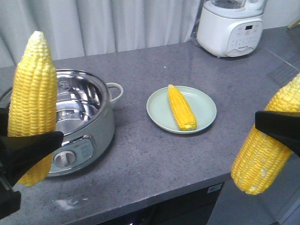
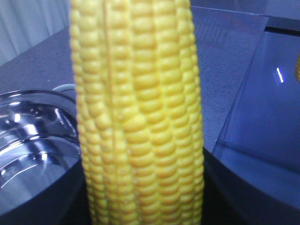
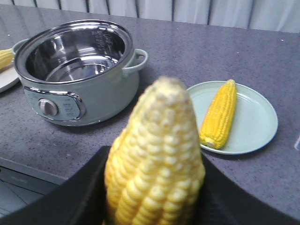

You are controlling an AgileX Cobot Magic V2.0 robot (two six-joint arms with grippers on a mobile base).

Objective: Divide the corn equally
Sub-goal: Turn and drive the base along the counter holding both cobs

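Two cobs are up off the counter (image 1: 140, 154) in your claws. Your left gripper (image 1: 35, 140) is clamped on the left cob (image 1: 32, 93), which stands upright, tip up, in front of the steel pot (image 1: 93, 129). Your right gripper (image 1: 276, 124) is closed around the right cob (image 1: 265, 150), which is tilted. Further back, a third cob (image 1: 182, 108) lies on the green plate (image 1: 206, 110), right of the pot. A fourth cob (image 3: 4, 58) peeks in on a second plate (image 3: 7, 79) at the pot's other side. A white appliance (image 1: 232, 28) stands farthest back.
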